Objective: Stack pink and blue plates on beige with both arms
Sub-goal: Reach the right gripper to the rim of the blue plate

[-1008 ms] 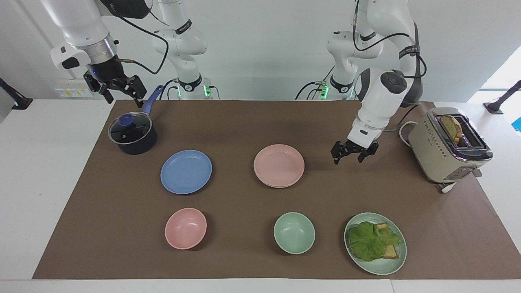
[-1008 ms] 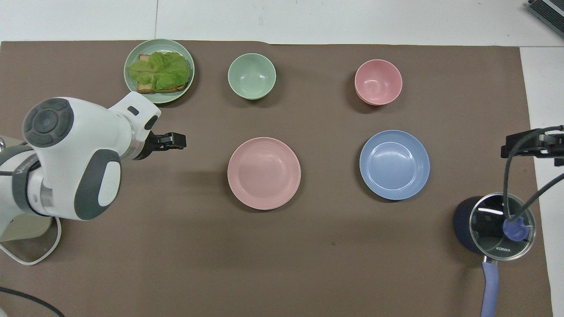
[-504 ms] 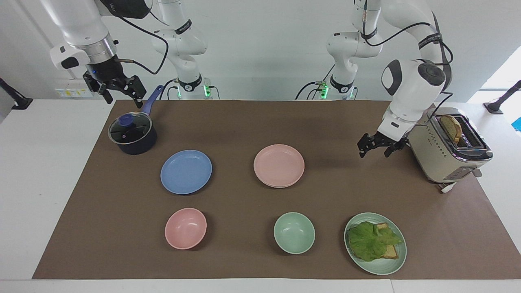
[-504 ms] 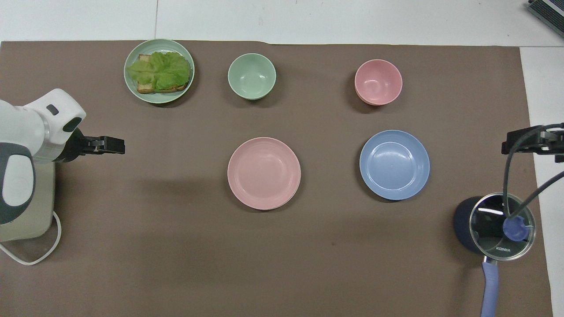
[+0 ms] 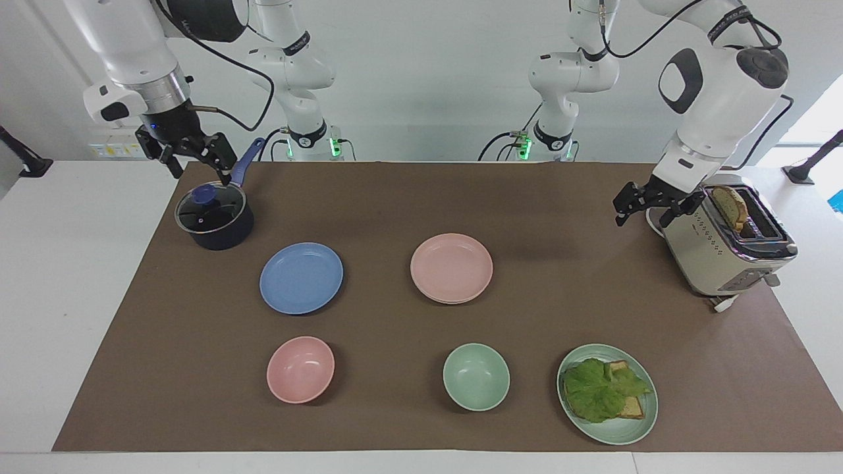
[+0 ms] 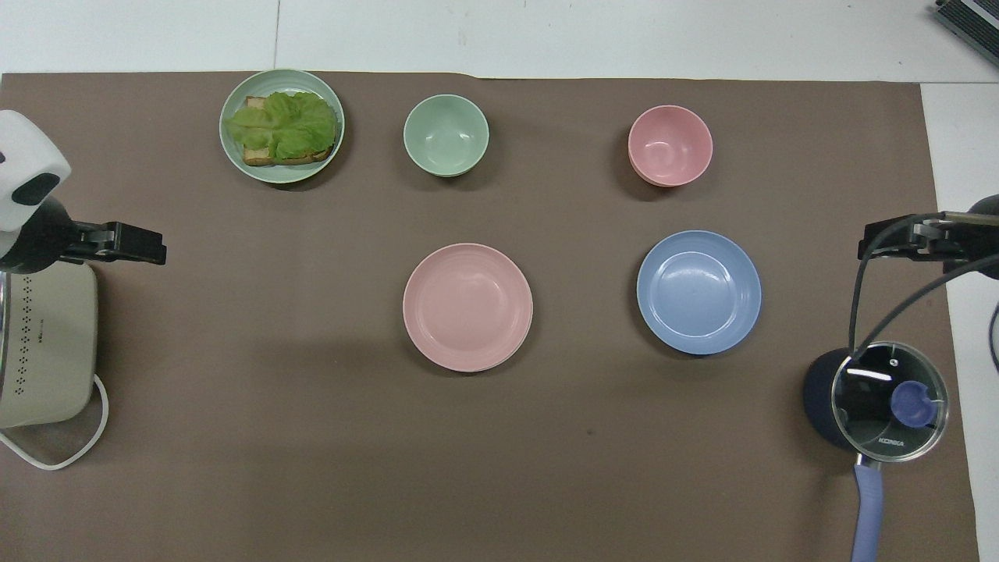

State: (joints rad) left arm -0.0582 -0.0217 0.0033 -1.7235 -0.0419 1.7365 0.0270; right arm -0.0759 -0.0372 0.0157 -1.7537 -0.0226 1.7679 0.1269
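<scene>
The pink plate [image 5: 451,265] [image 6: 467,304] lies mid-table on the brown mat. A thin pale rim shows under its edge; the beige plate is otherwise hidden. The blue plate [image 5: 301,277] [image 6: 698,290] lies alone beside it, toward the right arm's end. My left gripper [image 5: 644,217] [image 6: 148,248] hangs open and empty in the air beside the toaster, well away from the plates. Near the saucepan my right gripper [image 5: 201,168] [image 6: 878,248] is raised, also open and empty.
A beige toaster [image 5: 724,237] holding bread stands at the left arm's end. A lidded dark saucepan [image 5: 214,216] stands at the right arm's end. Farther from the robots are a pink bowl [image 5: 300,368], a green bowl [image 5: 475,376] and a green plate [image 5: 632,431] with lettuce toast.
My left gripper has drawn back from beside the pink plate toward the toaster and risen, still open. The right gripper has shifted slightly toward the saucepan. No plate has moved.
</scene>
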